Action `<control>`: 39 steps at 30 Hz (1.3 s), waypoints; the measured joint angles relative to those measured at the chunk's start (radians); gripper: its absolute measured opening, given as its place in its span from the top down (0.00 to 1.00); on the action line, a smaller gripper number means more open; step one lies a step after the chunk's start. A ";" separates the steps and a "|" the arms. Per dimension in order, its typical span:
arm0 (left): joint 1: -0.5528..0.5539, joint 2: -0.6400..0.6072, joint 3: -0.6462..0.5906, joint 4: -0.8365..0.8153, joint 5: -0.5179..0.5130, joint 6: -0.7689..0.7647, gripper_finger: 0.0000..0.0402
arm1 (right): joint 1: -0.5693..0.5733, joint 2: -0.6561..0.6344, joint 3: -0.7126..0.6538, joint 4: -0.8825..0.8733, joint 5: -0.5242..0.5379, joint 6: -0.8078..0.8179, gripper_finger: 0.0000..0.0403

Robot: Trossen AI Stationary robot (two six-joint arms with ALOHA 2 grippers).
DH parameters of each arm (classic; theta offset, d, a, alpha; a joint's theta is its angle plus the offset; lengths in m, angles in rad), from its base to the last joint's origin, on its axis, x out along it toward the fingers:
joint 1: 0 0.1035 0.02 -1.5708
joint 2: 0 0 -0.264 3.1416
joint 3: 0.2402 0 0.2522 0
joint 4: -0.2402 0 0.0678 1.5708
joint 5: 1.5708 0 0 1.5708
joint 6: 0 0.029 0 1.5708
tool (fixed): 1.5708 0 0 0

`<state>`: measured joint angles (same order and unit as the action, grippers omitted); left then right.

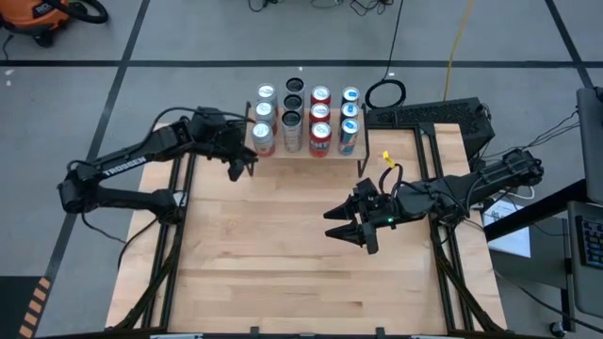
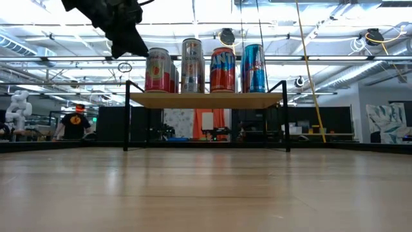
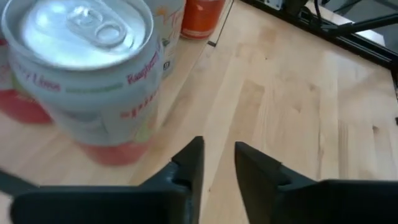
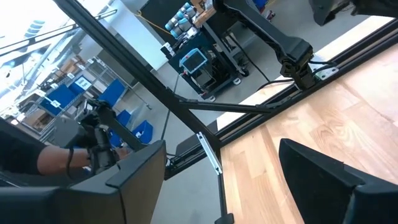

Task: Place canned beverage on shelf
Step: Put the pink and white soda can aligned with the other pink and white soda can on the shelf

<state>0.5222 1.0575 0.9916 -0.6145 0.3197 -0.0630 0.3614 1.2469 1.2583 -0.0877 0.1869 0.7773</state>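
Grey floor (image 1: 217, 28) is surrounding the table, dark seam lines crossing it. An orange vacuum (image 1: 42, 17) is sitting beyond the table's far left corner; a black cable coil (image 1: 385, 93) is lying past the far edge. Ceiling strip lights (image 2: 335, 26) are glowing over an open workshop. A person in dark clothing (image 2: 76, 122) is standing far off. Blue bins (image 4: 118, 93) are stacking along a distant wall.

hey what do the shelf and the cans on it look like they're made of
The shelf: a light board with wood grain, probably wood, on thin black legs, likely metal. The cans: shiny silver tops with pull tabs and printed sides, so probably aluminium.
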 joint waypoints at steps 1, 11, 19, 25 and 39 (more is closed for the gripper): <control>-0.001 0.008 0.000 0.012 -0.002 0.002 0.79 | 0.000 0.000 0.000 0.000 0.000 0.000 0.28; 0.000 0.069 0.000 0.073 -0.045 0.025 0.89 | 0.000 0.000 0.000 0.000 0.001 0.000 0.29; 0.000 0.080 -0.001 0.106 -0.104 0.039 0.89 | 0.000 0.000 0.000 -0.001 0.001 0.000 0.28; 0.000 0.080 -0.001 0.109 -0.123 0.052 0.89 | 0.000 0.000 0.000 -0.001 0.001 -0.004 0.29; 0.001 0.079 -0.001 0.121 -0.164 0.065 0.89 | 0.000 0.000 0.000 -0.007 0.001 -0.004 0.29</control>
<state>0.5232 1.1364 0.9909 -0.4934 0.1553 0.0015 0.3614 1.2469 1.2583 -0.0944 0.1875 0.7731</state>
